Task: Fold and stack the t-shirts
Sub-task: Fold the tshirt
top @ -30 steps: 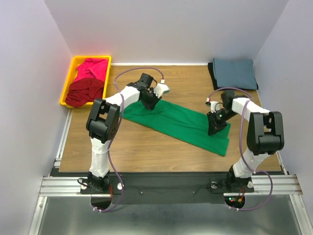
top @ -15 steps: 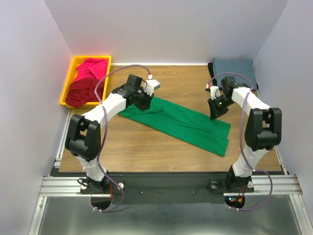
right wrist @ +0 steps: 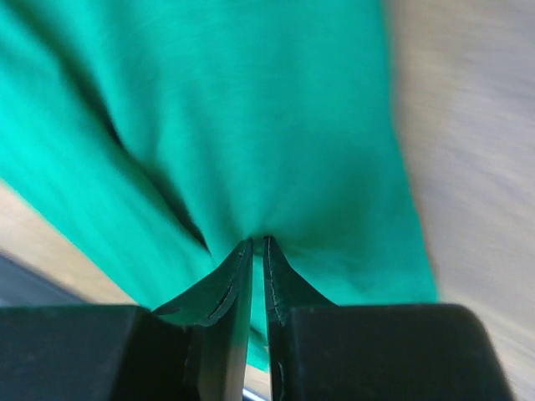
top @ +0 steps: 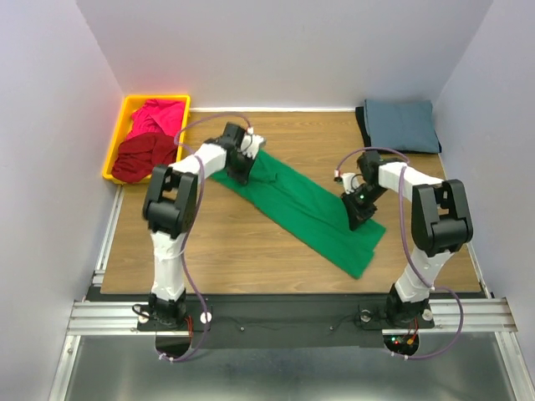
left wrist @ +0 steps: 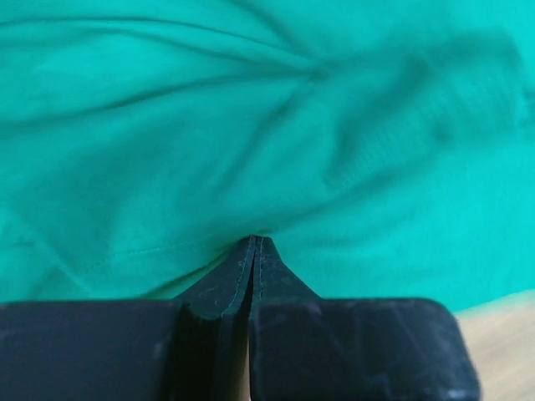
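The green t-shirt [top: 301, 209] is being stretched as a long band across the wooden table [top: 234, 251], running from 10 o'clock down to 4 o'clock. Its upper end is being pinched by the left gripper [top: 238, 167], whose fingers [left wrist: 217, 288] are being pressed together on a fold of the cloth. Near the lower end, the cloth is being nipped by the right gripper [top: 357, 213], with only a thin slit being left between its fingers [right wrist: 209, 288]. At the table's 10 o'clock corner, the magenta shirt [top: 159, 117] and the dark red shirt [top: 146, 159] are being kept in the yellow bin [top: 125, 113]. At 2 o'clock, the folded blue-grey shirt [top: 401, 124] is being carried on the black shirt [top: 361, 125].
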You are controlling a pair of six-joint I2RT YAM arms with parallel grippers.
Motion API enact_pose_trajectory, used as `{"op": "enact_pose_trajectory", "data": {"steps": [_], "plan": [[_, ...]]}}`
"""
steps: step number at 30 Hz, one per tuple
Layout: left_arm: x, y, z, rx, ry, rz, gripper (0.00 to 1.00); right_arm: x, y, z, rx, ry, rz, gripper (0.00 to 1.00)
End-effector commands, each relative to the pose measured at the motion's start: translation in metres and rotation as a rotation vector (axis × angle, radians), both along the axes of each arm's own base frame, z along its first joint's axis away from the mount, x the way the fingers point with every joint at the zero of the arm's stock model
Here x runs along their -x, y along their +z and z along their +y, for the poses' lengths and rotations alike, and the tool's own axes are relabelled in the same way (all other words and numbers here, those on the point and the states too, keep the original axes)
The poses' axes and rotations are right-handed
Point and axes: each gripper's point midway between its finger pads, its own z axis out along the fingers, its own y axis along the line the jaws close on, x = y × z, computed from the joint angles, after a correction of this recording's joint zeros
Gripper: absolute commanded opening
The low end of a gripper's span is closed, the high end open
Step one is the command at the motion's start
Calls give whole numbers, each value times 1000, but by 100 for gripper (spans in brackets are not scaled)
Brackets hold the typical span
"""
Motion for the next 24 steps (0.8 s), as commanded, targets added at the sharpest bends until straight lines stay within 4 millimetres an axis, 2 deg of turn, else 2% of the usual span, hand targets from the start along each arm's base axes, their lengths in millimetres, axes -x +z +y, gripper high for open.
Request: {"op": "enact_pose_trajectory", "data": {"steps": [1, 2, 3, 4, 6, 7, 9, 10, 11, 12, 13, 14, 15, 17, 21, 24], "plan": [[-52, -35, 19, -112, -7, 24, 8, 29, 1, 60, -152, 66, 97, 17], [-92, -2, 6, -63, -10, -72, 8, 32, 5, 74, -184, 63, 119, 18], [-97, -18, 3, -64, -13, -28, 8, 31, 13, 92, -228, 80, 122, 20], [-130, 20, -10, -22, -37, -139, 10, 39, 27, 121, -318, 117, 150, 22], [-149, 43, -22, 14, -55, -201, 13, 38, 49, 143, -415, 132, 154, 26], [-160, 68, -31, 46, -65, -265, 17, 26, 70, 156, -485, 132, 129, 27], [-169, 95, -38, 95, -61, -337, 21, 15, 83, 161, -499, 142, 80, 27], [-168, 129, -39, 120, -56, -402, 23, 8, 88, 158, -474, 150, 29, 27], [-158, 117, -37, 120, -48, -372, 23, 2, 89, 156, -456, 163, -11, 27], [-159, 154, -38, 150, -41, -465, 24, -6, 86, 154, -431, 165, -50, 27], [-154, 156, -36, 158, -34, -471, 25, -12, 78, 148, -381, 156, -76, 27], [-141, 136, -35, 150, -35, -425, 25, -15, 74, 146, -368, 162, -85, 27], [-137, 139, -36, 164, -35, -431, 25, -18, 68, 146, -358, 162, -97, 26], [-124, 129, -36, 165, -30, -393, 25, -23, 55, 143, -328, 150, -98, 25], [-104, 97, -48, 197, -34, -286, 24, -24, 32, 145, -310, 146, -91, 24], [-96, 71, -54, 210, -29, -220, 23, -16, 17, 147, -300, 138, -63, 22]]}}
